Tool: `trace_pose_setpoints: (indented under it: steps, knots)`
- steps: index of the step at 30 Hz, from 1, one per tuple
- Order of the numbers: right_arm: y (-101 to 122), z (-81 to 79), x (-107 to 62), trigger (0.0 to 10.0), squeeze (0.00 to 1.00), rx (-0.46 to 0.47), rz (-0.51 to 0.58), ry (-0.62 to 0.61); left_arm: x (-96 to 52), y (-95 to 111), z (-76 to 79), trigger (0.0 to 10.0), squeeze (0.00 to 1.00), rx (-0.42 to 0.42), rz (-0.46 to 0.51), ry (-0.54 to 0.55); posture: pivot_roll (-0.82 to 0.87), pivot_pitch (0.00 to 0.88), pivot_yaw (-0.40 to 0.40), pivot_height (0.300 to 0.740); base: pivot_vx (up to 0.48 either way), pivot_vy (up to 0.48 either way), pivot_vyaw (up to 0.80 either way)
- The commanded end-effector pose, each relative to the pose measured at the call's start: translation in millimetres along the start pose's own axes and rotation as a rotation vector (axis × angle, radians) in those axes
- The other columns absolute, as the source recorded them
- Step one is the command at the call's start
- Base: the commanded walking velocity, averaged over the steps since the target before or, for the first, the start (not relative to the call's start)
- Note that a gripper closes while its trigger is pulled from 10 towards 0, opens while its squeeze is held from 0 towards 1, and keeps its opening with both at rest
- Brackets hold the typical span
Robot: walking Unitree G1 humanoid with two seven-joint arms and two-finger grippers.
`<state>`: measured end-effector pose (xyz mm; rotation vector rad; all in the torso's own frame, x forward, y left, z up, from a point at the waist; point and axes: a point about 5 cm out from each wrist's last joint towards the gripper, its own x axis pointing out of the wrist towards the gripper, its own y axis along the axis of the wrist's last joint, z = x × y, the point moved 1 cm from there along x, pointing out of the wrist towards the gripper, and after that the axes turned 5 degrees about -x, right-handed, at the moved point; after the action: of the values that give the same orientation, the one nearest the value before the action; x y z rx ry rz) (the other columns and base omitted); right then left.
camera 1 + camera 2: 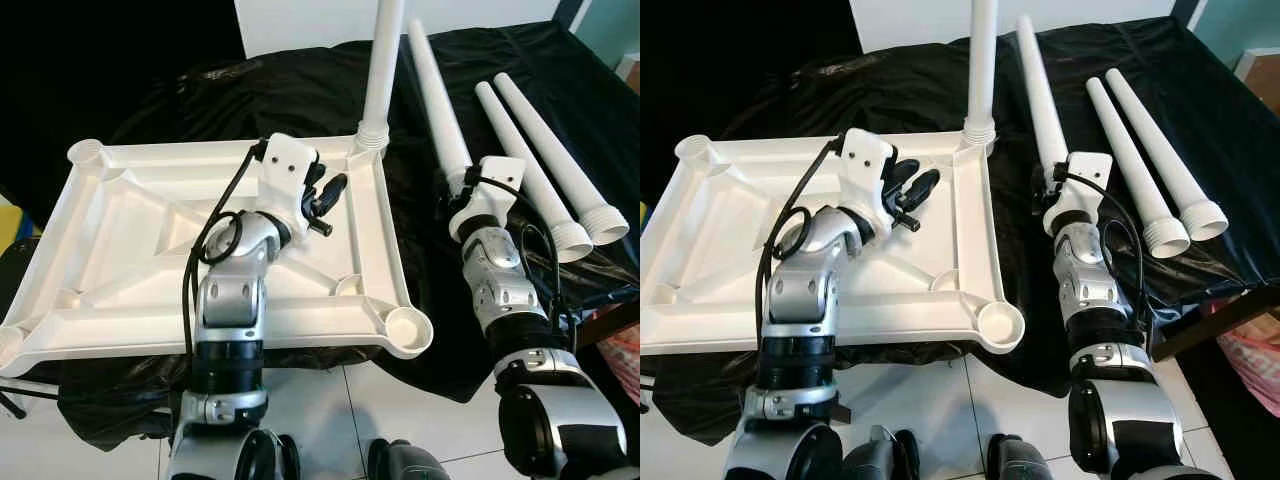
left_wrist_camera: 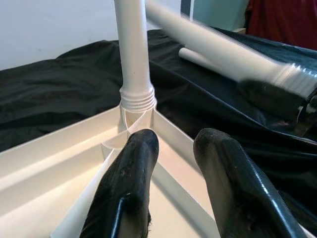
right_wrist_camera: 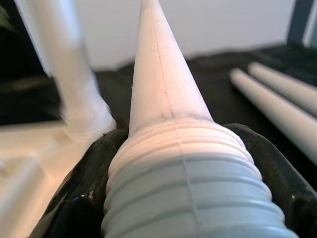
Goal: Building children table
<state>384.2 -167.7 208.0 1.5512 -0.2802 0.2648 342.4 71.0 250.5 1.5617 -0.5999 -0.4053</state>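
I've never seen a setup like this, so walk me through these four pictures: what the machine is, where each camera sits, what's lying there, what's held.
This is a humanoid robot with two silver arms, each ending in a two-fingered black tool. The two wide pictures come from cameras in its head, looking down. The two close-ups come from cameras on its wrists, looking along the fingers.

On a black cloth lies a white tabletop, upside down. One leg already stands screwed into its far corner. Two spare legs lie to the right.

The left tool hovers open over the tabletop, holding nothing. The right tool is shut on another leg, gripping its threaded end.
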Motion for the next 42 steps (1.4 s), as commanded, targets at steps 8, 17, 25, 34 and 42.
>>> trace_pose_setpoints:
  steps: [8,17,25,34,42]
  knots:
    - [55,-23.6,1.7,10.0,0.0,0.06,0.295,0.104,7.9,15,-26.6,10.0,0.0,0.014,0.055,0.171,0.0,0.065,0.039,0.74,0.0,0.0,0.0]
    - [113,-29.1,5.2,10.0,0.0,0.038,0.548,0.091,12.3,35,-46.0,10.0,0.0,0.06,0.099,0.204,-0.01,0.035,0.059,0.74,0.0,0.0,0.0]
    - [151,-30.7,-2.7,10.0,0.0,0.063,0.686,0.161,16.1,49,-47.8,10.0,0.0,-0.029,0.169,0.134,-0.04,0.023,0.06,0.74,0.0,0.0,0.0]
    - [112,-43.7,-21.7,10.0,0.0,0.035,0.556,0.291,7.9,55,-44.4,10.0,1.0,-0.312,0.293,-0.073,-0.05,0.027,0.055,0.74,0.0,0.0,0.0]
    - [74,-43.1,-46.8,10.0,0.0,0.011,0.383,0.4,-3.0,47,-23.1,10.0,1.0,-0.459,0.321,-0.294,-0.07,0.046,0.056,0.74,0.0,0.0,0.0]
